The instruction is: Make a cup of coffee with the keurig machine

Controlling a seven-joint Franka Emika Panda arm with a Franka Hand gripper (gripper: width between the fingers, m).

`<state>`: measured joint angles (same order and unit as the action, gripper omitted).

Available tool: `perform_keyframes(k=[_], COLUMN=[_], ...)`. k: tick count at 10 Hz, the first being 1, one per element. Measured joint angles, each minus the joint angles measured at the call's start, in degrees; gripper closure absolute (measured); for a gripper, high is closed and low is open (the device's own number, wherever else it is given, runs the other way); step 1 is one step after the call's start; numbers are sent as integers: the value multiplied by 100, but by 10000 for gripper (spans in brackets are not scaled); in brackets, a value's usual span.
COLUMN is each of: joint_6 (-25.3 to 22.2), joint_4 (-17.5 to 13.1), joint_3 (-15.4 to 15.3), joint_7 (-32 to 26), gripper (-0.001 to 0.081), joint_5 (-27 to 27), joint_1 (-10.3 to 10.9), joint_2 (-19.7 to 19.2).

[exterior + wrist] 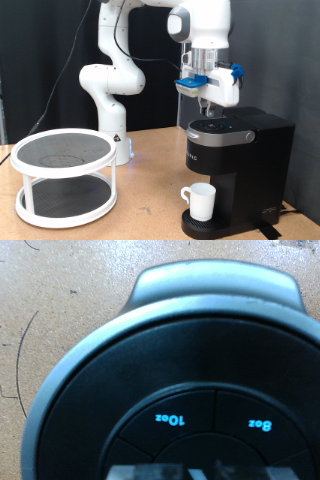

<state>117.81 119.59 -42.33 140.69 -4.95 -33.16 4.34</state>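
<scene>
The keurig machine (238, 160) is standing on the wooden table (150, 215) at the exterior view's right, with its lid closed and its silver lettering facing the camera. The cup (199, 201), a plain white mug, is sitting on the machine's drip tray, directly under the brew head, with its handle pointing toward the exterior view's left. The gripper (206, 110) is hanging straight above the machine's rounded lid, its fingertips hovering a little above the lid's top surface. The fingers are together, though the exterior view shows them small and the wrist view catches only a blurred dark edge of them. In the wrist view, the machine's round button panel (175, 390) is filling the frame, with "10oz" and "8oz" glowing blue. Well to the exterior view's left of the machine, a white two-tier round shelf (64, 176) is resting on the table.
</scene>
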Motion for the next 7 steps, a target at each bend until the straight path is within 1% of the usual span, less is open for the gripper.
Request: perform_keyframes(k=[2,7], joint_6=[11,11], joint_4=[-40,-32], joint_3=[-43,-147], joint_7=[1,1], gripper=[806,806], joint_5=[10,43], joint_1=[10,42], joint_2=[-159,-262])
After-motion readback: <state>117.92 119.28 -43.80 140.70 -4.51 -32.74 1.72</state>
